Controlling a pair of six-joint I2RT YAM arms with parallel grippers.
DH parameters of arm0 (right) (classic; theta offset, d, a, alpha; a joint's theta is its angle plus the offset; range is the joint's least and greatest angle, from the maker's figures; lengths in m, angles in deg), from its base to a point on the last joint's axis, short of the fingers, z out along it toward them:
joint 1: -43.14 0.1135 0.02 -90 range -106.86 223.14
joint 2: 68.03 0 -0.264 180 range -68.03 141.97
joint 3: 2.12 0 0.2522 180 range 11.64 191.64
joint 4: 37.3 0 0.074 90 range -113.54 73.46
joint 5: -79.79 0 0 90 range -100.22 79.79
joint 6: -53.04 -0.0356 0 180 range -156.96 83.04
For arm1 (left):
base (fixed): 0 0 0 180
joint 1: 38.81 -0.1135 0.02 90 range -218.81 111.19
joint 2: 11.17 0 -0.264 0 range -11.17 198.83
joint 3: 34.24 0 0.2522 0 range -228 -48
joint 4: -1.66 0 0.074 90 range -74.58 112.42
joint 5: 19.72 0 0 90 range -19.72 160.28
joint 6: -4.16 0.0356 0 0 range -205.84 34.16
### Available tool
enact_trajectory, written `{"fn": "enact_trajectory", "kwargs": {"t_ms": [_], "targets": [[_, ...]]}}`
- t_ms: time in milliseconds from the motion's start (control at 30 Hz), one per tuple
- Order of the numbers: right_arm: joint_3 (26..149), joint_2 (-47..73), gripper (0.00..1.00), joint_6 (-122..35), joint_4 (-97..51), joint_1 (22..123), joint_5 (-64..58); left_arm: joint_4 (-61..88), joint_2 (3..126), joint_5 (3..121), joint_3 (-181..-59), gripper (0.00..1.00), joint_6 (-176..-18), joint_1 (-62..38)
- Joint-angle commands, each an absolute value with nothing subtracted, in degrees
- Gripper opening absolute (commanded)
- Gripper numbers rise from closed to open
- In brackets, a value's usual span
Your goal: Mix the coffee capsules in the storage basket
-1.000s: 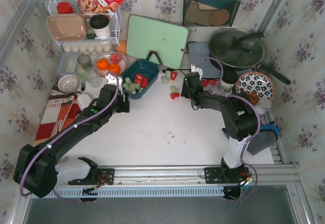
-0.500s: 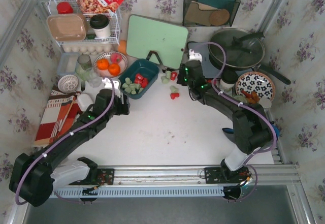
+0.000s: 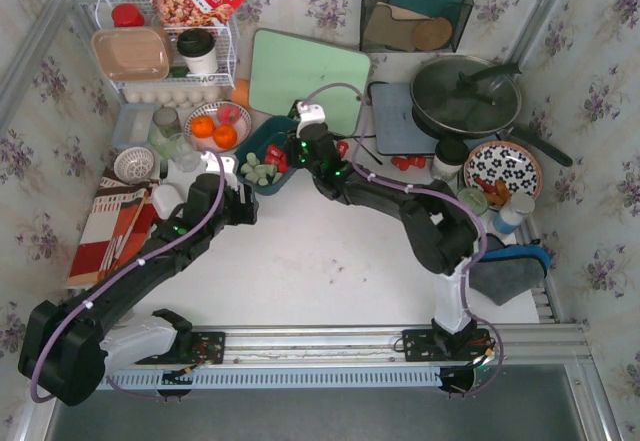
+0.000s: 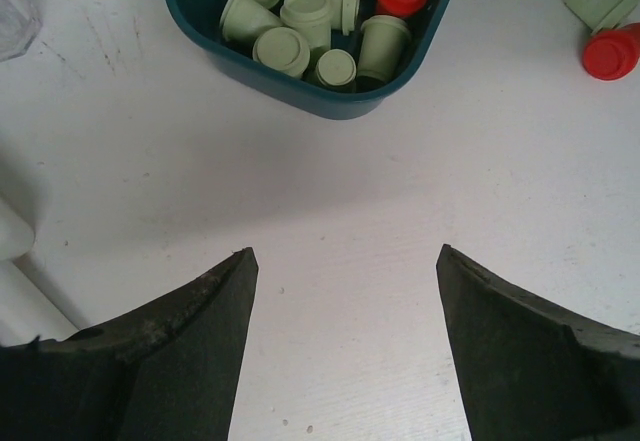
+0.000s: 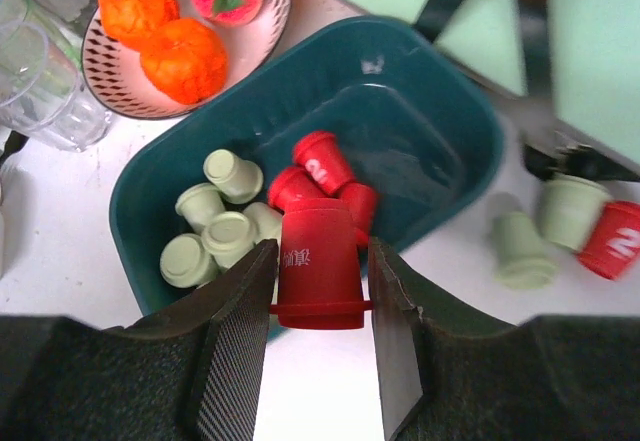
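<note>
The teal storage basket (image 5: 420,111) holds several pale green coffee capsules (image 5: 215,231) and three red ones (image 5: 322,159). My right gripper (image 5: 322,261) is shut on another red capsule (image 5: 320,271), held upside down over the basket's near rim. In the top view the right gripper (image 3: 303,151) sits over the basket (image 3: 262,146). Loose capsules lie on the table to the basket's right: three green (image 5: 520,246) and several red (image 5: 610,241). My left gripper (image 4: 345,261) stands open and empty above bare table just short of the basket (image 4: 330,101).
A patterned plate (image 5: 110,71) with oranges and a peach sits left of the basket, with clear glasses (image 5: 40,71) beside it. A green cutting board (image 3: 305,76) leans behind the basket. A lidded pan (image 3: 465,96), a floral plate (image 3: 502,166) and a wire rack (image 3: 165,56) ring the back.
My right arm has swung left from the loose capsules to over the basket, carrying the red capsule. The left arm has hardly moved.
</note>
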State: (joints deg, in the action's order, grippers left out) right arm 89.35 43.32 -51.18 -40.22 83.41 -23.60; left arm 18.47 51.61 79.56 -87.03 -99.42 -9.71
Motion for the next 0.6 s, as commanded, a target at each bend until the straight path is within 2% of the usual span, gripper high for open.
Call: {"fn": "enact_trajectory", "kwargs": {"t_ms": [0, 400, 567], "targets": [[95.18, 49.53, 0.33, -52.62, -43.44, 84.46, -23.69, 18.41, 52.13, 79.97, -87.37, 0.76, -100.22, -9.85], [103.24, 58.96, 0.47, -55.88, -40.20, 86.08, -23.70, 18.12, 52.33, 78.53, -87.38, 0.76, -101.29, -9.78], [103.17, 58.71, 0.63, -55.70, -39.54, 86.14, -24.17, 18.12, 52.46, 78.13, -87.29, 0.76, -101.48, -9.78]]}}
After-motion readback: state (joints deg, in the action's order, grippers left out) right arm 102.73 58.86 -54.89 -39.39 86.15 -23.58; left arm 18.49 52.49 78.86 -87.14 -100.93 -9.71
